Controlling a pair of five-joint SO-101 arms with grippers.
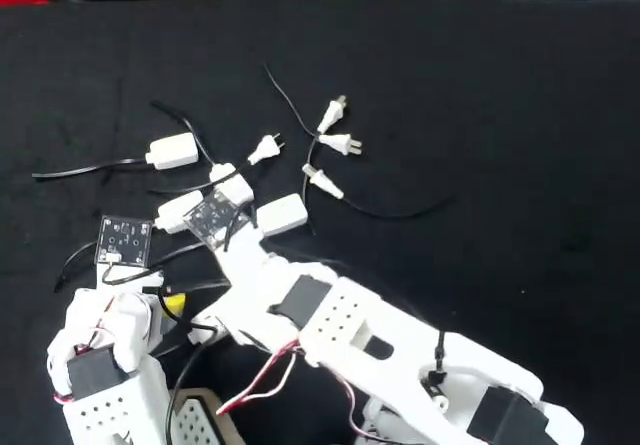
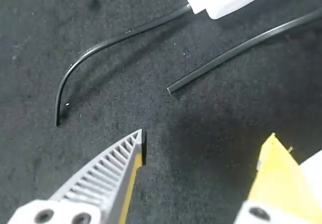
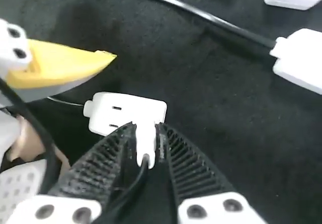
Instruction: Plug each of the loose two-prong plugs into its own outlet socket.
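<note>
Right gripper clamped on plug, which touches the socket, left of centre. Seating unclear. Push straight, prongs level. Left gripper fingers apart, near; could brace the socket.

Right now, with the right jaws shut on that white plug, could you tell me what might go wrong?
The right jaws pinch the white plug, so it may twist when it presses into the socket. The left arm's yellow jaw hangs close by; they could bump. Black cords cross between neighbouring sockets, so moving this plug might drag them.
</note>
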